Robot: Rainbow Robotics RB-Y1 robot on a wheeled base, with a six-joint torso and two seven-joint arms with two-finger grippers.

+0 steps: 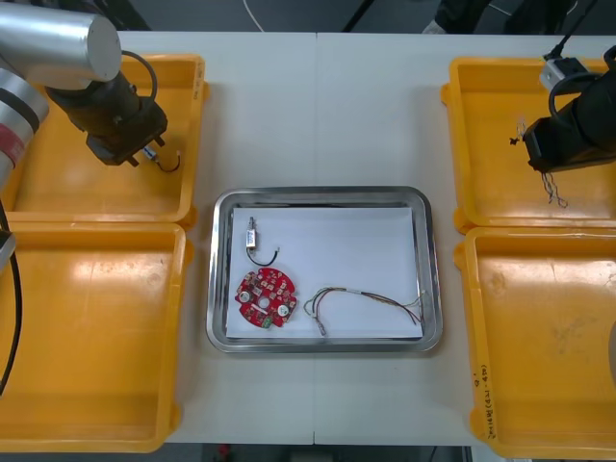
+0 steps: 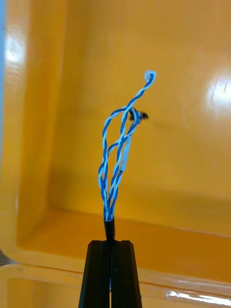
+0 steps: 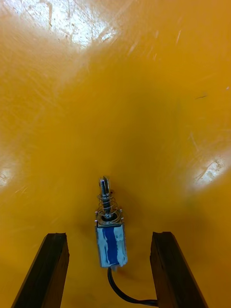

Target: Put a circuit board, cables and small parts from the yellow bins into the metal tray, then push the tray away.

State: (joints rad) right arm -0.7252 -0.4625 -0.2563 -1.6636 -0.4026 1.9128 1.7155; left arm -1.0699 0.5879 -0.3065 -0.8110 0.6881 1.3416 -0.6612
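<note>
The small metal part (image 3: 110, 236) is lying on the floor of the far left yellow bin (image 1: 58, 183), directly between the fingers (image 3: 48, 269) of the left gripper (image 3: 109, 238), which are standing wide apart and touching nothing. Its long axis is running parallel to the fingers, with the spring end pointing away from the wrist and the black lead (image 3: 126, 294) trailing back toward it (so a close would be meeting the part across its narrow sides, which I judge the right way round).

Across the table, the right gripper (image 2: 110, 244) is hanging over the far right yellow bin (image 1: 481, 144). Its fingers are pressing together on the sleeved end of the twisted blue and white cable (image 2: 114, 159), whose length is hanging free beyond the fingertips.

The metal tray (image 1: 429, 269) is sitting between the bins, inward from both grippers and nearer the robot. Inside it, the red circuit board (image 1: 268, 296), a second small metal part (image 1: 252, 235) and a thin loose cable (image 1: 371, 296) are lying apart from one another, leaving bare white floor at the far right. Each load would be needing to clear its bin's inner wall and the tray rim, and the right arm, already loaded, is looking nearer to delivering.
</note>
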